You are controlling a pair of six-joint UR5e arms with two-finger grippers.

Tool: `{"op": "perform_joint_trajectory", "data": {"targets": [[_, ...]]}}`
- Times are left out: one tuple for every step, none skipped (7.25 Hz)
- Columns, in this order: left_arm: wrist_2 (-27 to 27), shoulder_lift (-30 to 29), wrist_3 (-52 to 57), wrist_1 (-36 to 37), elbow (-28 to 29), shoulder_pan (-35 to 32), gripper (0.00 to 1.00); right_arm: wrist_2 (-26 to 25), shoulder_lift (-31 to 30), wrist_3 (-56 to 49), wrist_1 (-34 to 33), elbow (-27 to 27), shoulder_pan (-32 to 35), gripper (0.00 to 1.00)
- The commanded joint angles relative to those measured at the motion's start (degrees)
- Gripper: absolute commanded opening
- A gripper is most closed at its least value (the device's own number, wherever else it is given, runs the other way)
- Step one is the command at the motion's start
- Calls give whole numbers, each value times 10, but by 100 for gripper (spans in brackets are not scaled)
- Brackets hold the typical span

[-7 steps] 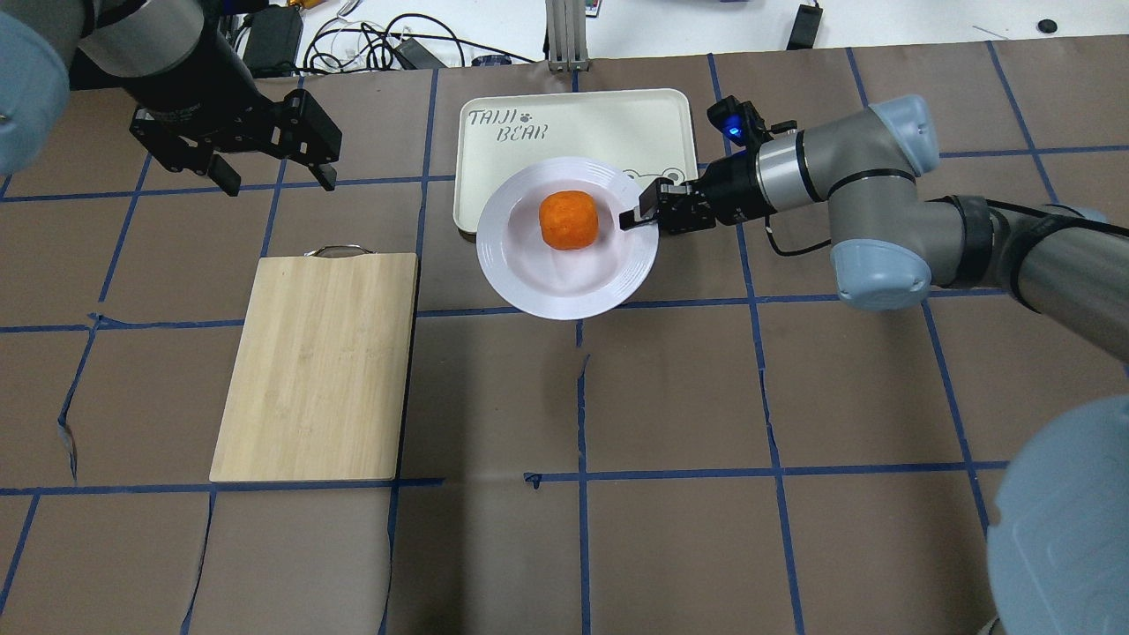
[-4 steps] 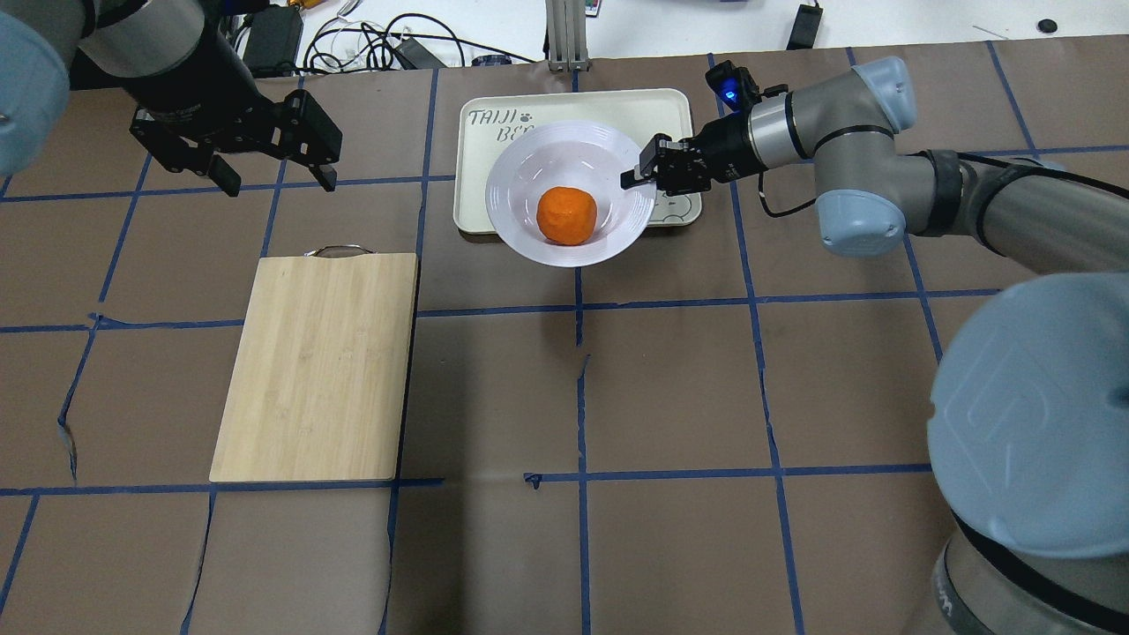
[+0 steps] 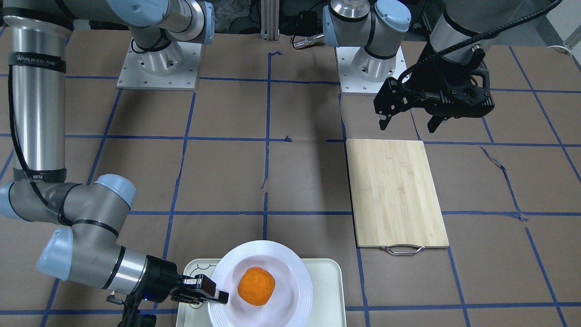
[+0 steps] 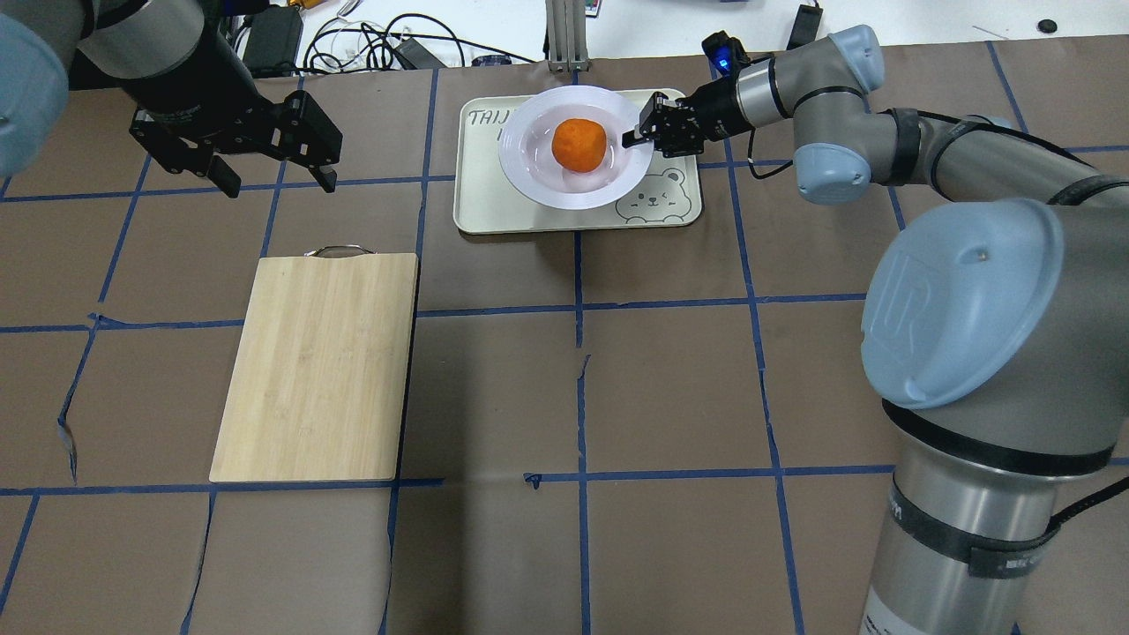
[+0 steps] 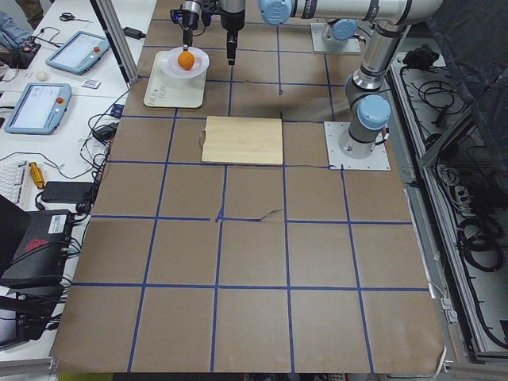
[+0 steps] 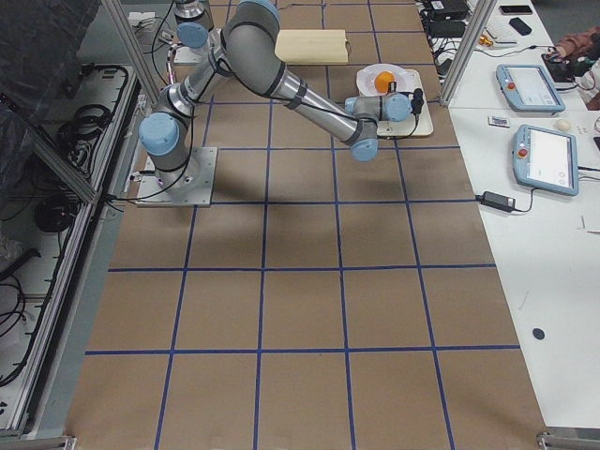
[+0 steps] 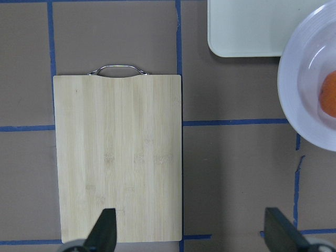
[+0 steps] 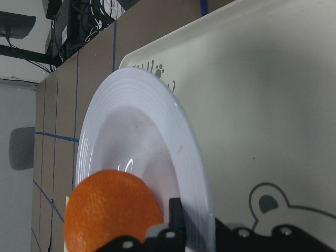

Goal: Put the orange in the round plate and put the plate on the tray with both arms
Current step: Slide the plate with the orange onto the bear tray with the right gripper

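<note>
Robotics lab w/ taped-grid bench (image 4: 670,388), teach pendants (image 6: 548,159), loose cables (image 4: 388,40), alu. frame posts (image 4: 562,35).

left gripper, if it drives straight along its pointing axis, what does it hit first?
Pointing down and open, the left gripper would likely meet the cutting board near its edge, or the table beside it; depth is unclear.

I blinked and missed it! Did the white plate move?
Yes. The round plate went farther from the robot: it overhung the near edge of the tray before; now it is over the far half, bear face uncovered.
</note>
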Motion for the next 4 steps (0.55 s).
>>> {"op": "perform_joint_trajectory", "data": {"targets": [[0,0,0,0,0,0,100,0,26,5,3,-21,0,0],[0,0,0,0,0,1,100,0,28,5,3,-21,0,0],[0,0,0,0,0,0,100,0,34,5,3,-22,0,0],[0,0,0,0,-1,0,100,0,41,4,3,-22,0,0]]}}
